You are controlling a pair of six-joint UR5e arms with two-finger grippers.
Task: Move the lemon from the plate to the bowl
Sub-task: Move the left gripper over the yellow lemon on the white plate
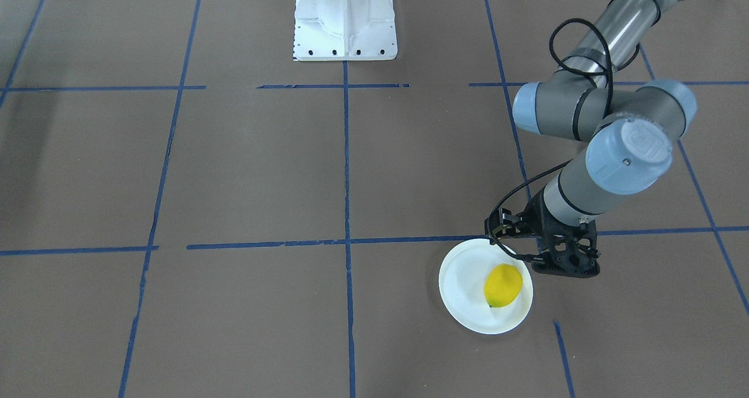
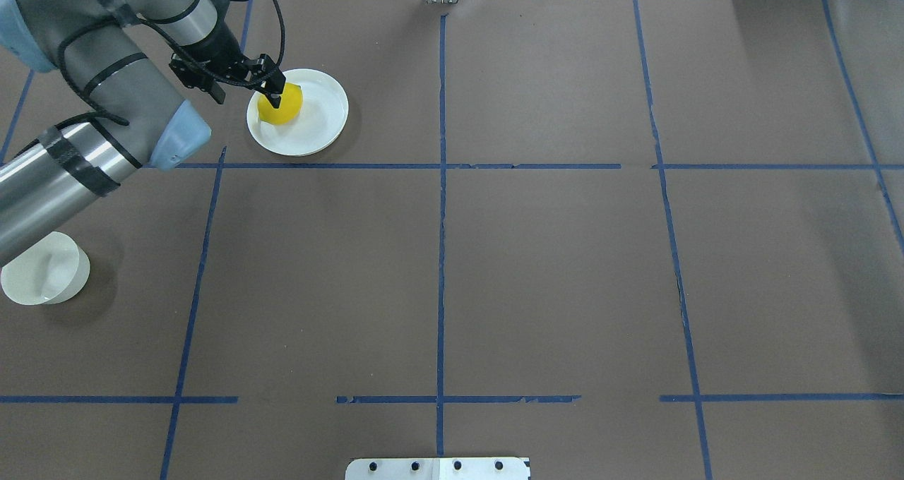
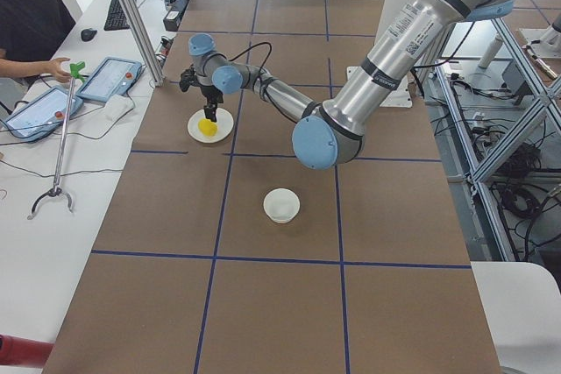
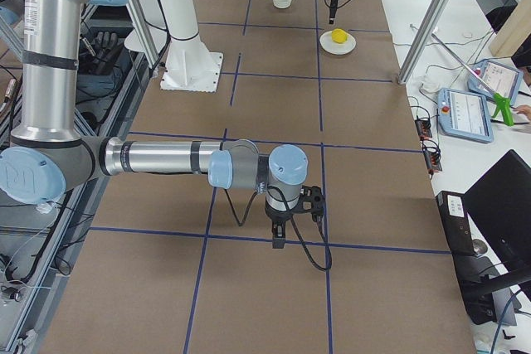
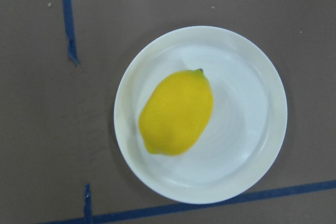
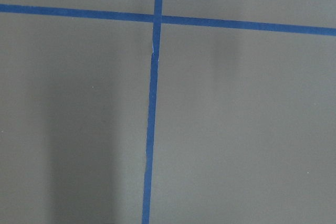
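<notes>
The yellow lemon (image 5: 177,113) lies on the flat white plate (image 5: 252,129), left of its middle in the left wrist view. It shows on the plate (image 2: 321,123) in the overhead view (image 2: 284,109) and in the front view (image 1: 503,285). My left gripper (image 2: 272,99) hangs above the plate's edge beside the lemon, apart from it, and its fingers are open and empty. The small deep white bowl (image 2: 42,279) stands partly under my left arm, well away from the plate. My right gripper (image 4: 278,242) points down at bare table; I cannot tell whether it is open or shut.
The robot's white base (image 1: 345,23) stands at the table's edge. Blue tape lines cross the brown table. An operator (image 3: 31,24), tablets and a metal post (image 3: 131,15) are beside the table's far side near the plate.
</notes>
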